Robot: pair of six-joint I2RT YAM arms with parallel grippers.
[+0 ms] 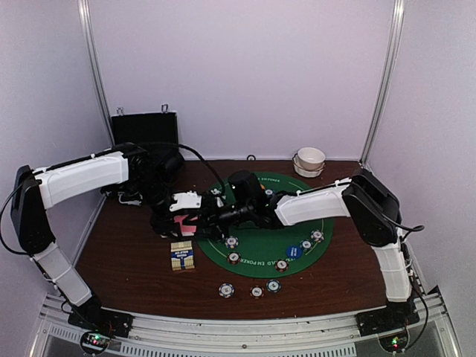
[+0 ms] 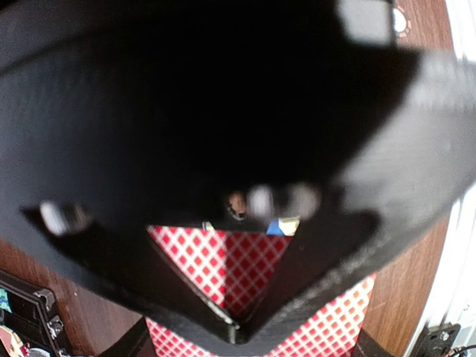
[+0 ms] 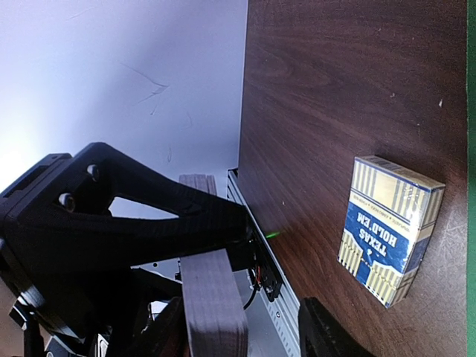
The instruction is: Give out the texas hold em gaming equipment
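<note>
Left gripper [image 1: 175, 222] clamped on cards [image 2: 249, 260], red-diamond backs toward wrist camera; long axis cannot tell (fingers cover most). Right gripper [image 1: 217, 216] just right of it, jaws apart, the cards' edge between; its black bulk fills most of left wrist view. Box [image 1: 182, 255] flat on table [image 1: 126, 253], just nearer than left gripper. Chips [image 1: 232, 241] on mat [image 1: 260, 238], right of both grippers. Bowl [image 1: 311, 158] far right, well apart.

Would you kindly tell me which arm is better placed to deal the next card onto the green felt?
Right, probably: the right end effector is open around the edge of the pink-backed cards, which the left end effector is clamped on.
</note>
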